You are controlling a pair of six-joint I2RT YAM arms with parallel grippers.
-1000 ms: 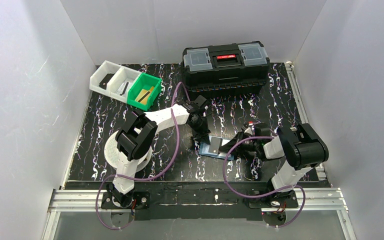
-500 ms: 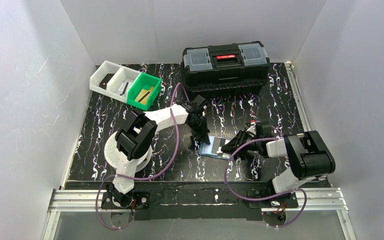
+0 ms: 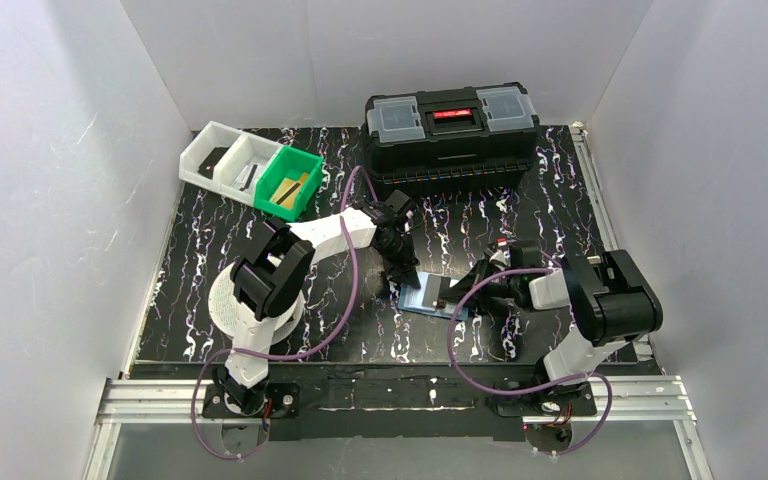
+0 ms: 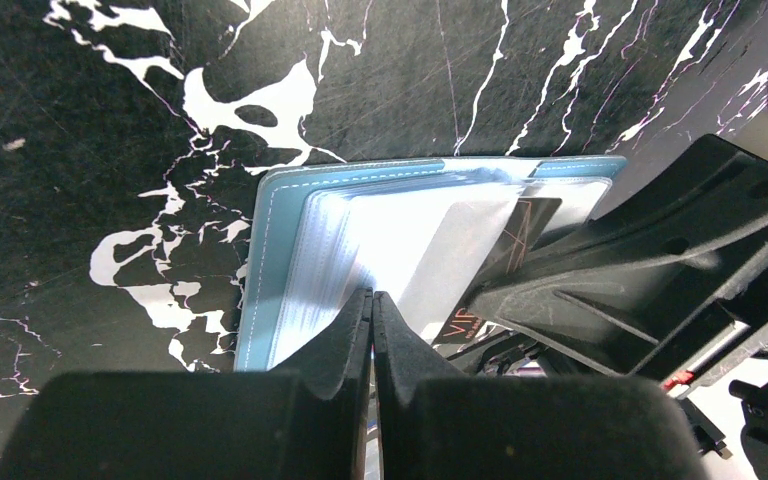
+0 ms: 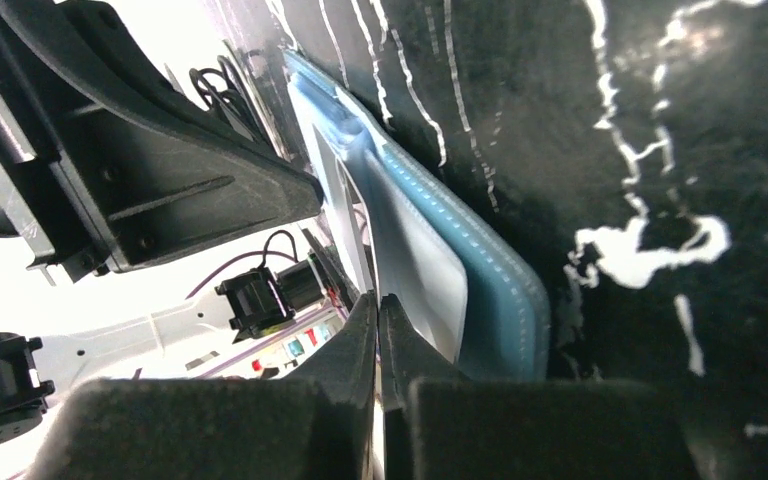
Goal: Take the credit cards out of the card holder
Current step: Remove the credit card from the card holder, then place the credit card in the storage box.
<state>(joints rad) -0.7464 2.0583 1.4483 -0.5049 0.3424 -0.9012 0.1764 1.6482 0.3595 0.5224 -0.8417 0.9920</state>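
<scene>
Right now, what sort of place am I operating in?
Probably a lab test cell for robot trials, not a home or shop: plain white walls box in a black marbled tabletop, an aluminium rail runs along the near edge, and a black toolbox and green bin sit like props.

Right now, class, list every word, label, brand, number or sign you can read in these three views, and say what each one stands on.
"VI": orange letters on the dark card sticking out of the card holder, left wrist view; the rest of the word is hidden.
Red label on the toolbox lid: too small to read.
Nothing else can be read in any view.
</scene>
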